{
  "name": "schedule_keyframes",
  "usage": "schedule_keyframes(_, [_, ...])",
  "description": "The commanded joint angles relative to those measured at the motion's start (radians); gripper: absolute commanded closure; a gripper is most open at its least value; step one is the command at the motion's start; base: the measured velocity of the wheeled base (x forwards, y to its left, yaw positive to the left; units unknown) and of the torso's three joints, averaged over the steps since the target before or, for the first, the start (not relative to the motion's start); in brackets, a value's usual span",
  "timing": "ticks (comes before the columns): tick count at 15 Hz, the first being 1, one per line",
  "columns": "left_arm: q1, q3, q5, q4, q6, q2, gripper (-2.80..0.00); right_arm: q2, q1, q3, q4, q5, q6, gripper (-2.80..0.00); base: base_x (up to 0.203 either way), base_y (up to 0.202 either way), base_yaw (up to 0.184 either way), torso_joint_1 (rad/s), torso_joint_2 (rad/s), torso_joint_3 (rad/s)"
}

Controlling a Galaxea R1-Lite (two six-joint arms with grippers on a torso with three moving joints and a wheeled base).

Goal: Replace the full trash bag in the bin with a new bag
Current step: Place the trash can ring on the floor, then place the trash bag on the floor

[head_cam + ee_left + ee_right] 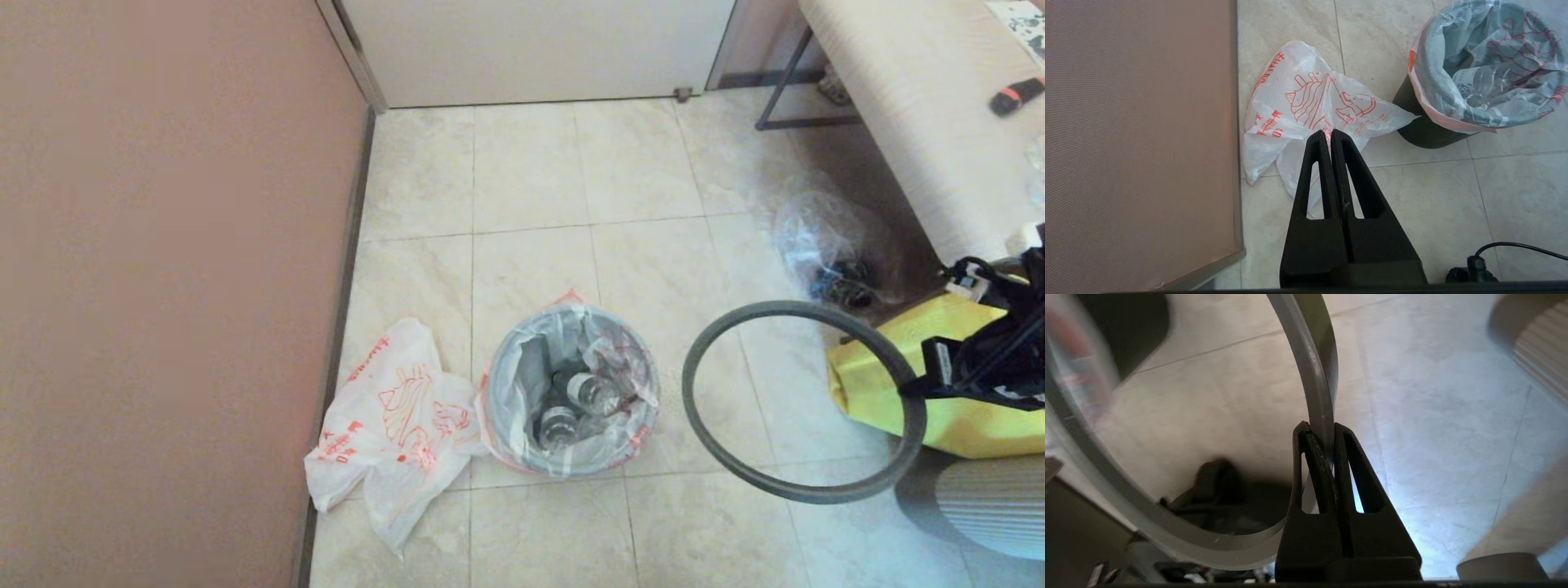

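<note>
On the floor, mid-tiles: bin [571, 392], black, upright, just beside the pink wall's side of the room.
Full bag [600, 371]: inside the bin, its pink-edged mouth folded out over the bin's top; clear bottles show through.
New bag [392, 416]: flat and limp on the floor, touching the bin on the wall side.
Ring [804, 400]: dark grey, off the bin, held up in the air between the bin and a yellow bag [939, 400].
Right pincer [1323, 430]: narrow, clamped on the ring's edge, the band running between its fingertips.
Left pincer [1329, 132]: closed on nothing, parked short of the new bag, pointing towards it.
Step in hand: judged to be carrying the ring aside so the full bag can be lifted out.
Doing it well: keep the grip firm on the thin band, which could pivot or slip; set the ring flat on bare floor, apart from the bin and the new bag, where it can be picked up again; avoid dragging it across the folded bag mouth.
Hidden or unclear: right arm mostly cut off at the head view's edge; how much of the bag hangs down the bin's far side cannot be seen; contents of a clear bag [829, 245] near the bench leg are hard to make out; right wrist view is smeared at one side.
</note>
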Motion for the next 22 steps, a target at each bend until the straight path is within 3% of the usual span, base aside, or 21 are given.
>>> schedule_keyframes(1, [0.0, 0.0, 0.001, 0.0, 0.0, 0.001, 0.0, 0.098, -0.062, 0.034, -0.041, 0.023, -0.039, 0.0, 0.0, 0.0, 0.0, 0.0, 0.0, 0.0])
schedule_keyframes(6, [0.0, 0.0, 0.0, 0.0, 0.0, 0.001, 0.0, 0.403, -0.113, 0.045, -0.282, 0.037, -0.166, 0.0, 0.0, 0.0, 0.0, 0.0, 0.0, 0.0])
schedule_keyframes(9, [0.0, 0.0, 0.0, 0.0, 0.0, 0.001, 0.0, 0.593, -0.092, -0.006, -0.449, 0.008, -0.223, 0.0, 0.0, 0.0, 0.0, 0.0, 0.0, 0.0])
schedule_keyframes(13, [0.0, 0.0, 0.001, 0.0, 0.0, 0.001, 0.0, 0.734, -0.04, -0.112, -0.516, -0.005, -0.241, 0.0, 0.0, 0.0, 0.0, 0.0, 0.0, 0.0])
schedule_keyframes(14, [0.0, 0.0, 0.001, 0.0, 0.0, 0.001, 0.0, 0.738, -0.04, -0.109, -0.534, -0.004, -0.237, -2.8, 0.0, 0.0, 0.0, 0.0, 0.0, 0.0])
schedule_keyframes(19, [0.0, 0.0, 0.0, 0.0, 0.0, 0.001, 0.0, 0.602, -0.038, -0.011, -0.539, -0.004, -0.218, -2.8, 0.0, 0.0, 0.0, 0.0, 0.0, 0.0])
schedule_keyframes(22, [0.0, 0.0, 0.001, 0.0, 0.0, 0.001, 0.0, 0.429, 0.017, 0.094, -0.537, -0.005, -0.188, -2.8, 0.0, 0.0, 0.0, 0.0, 0.0, 0.0])
